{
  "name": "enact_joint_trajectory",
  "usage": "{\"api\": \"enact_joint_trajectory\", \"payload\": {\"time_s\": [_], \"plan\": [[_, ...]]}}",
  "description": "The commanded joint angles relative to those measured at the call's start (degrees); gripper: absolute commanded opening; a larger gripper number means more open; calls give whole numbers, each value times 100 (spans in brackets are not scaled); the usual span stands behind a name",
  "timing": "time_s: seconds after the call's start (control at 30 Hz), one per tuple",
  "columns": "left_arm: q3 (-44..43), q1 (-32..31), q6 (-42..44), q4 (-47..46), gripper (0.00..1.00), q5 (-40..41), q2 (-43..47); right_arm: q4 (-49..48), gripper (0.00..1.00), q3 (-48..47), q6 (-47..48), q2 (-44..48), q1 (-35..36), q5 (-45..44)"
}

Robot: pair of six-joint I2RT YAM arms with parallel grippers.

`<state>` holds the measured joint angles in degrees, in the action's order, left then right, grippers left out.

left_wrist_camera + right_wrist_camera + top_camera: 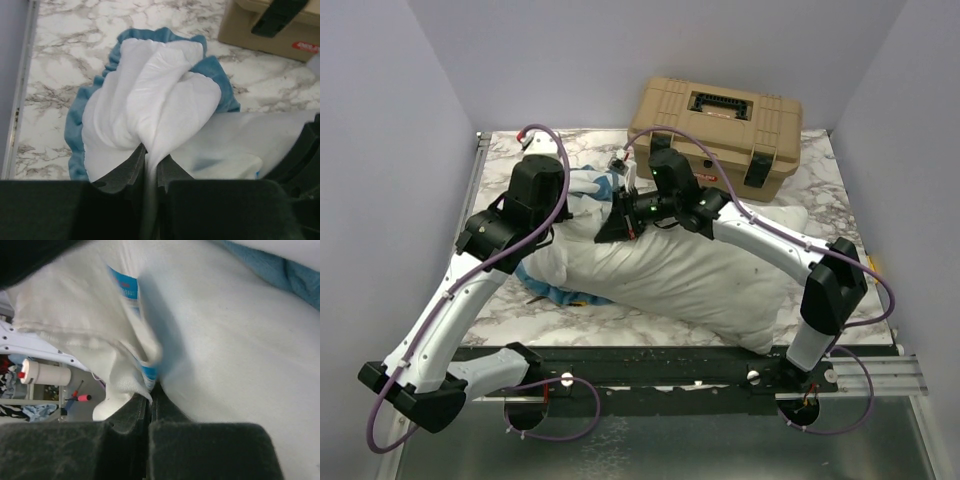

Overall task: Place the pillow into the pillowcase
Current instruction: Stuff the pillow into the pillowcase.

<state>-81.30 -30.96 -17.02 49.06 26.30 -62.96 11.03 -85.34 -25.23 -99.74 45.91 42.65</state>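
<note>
- Right, the left tool (pixel 150 162) is pressed together on a fold of the pillowcase (pixel 150 95). In the left wrist view the thin white cloth runs straight down into the seam between the two dark pads.
- I judge that grip is there to gather one side of the opening, so the mouth can be lifted and held for the pillow.
- The pillowcase sits bunched at the upper left of the overhead frame, mostly under the left arm. It shows its plain white inside with the blue frill (pixel 75 125) curling round it. I see none of the patterned outside here.
- The right tool (pixel 150 390) is also shut, pinching a seamed fold of off-white cloth that carries a blue-printed tag (pixel 125 287).
- I take that fold for the end of the pillow (pixel 700 275), though this close I can't be certain it isn't the case.
- From above, the right tool sits at the pillow's upper-left end, just beside the bunched case. That placing suits feeding this end in first.
- The pillow lies across the middle of the marble desk (pixel 820 180), running from centre left down to lower right. It is plump, creased and all white, and none of it looks sleeved yet.
- A strip of blue shows under its lower-left edge, so part of the case may be trapped beneath it.
- The tan case (pixel 715 115) stands behind, at upper centre.
</note>
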Motion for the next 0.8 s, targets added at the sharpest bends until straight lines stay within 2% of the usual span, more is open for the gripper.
{"api": "enact_joint_trajectory", "payload": {"time_s": [0.0, 0.03, 0.13, 0.33, 0.6, 0.67, 0.77], "plan": [[-274, 265, 157, -905, 18, 1132, 255, 2005, 0, 589, 732, -79, -12, -221], [-226, 285, 124, -913, 18, 1023, 243, 1993, 0, 637, 738, -53, -12, -210], [-129, 328, 68, -943, 0, 630, 182, 1960, 0, 681, 734, -66, -12, -142], [-179, 335, -68, -1370, 0, -347, 100, 1490, 0, 298, 318, -180, -12, 217], [-232, 307, -942, -2136, 0, -2665, -166, 950, 0, -1213, -676, -922, -12, 762], [-193, 209, -1199, -2208, 0, -2881, -232, 900, 0, -1783, -869, -1161, -12, 847], [-64, -173, -1325, -2259, 0, -2763, -219, 833, 0, -2441, -1210, -1486, -48, 898]]}}
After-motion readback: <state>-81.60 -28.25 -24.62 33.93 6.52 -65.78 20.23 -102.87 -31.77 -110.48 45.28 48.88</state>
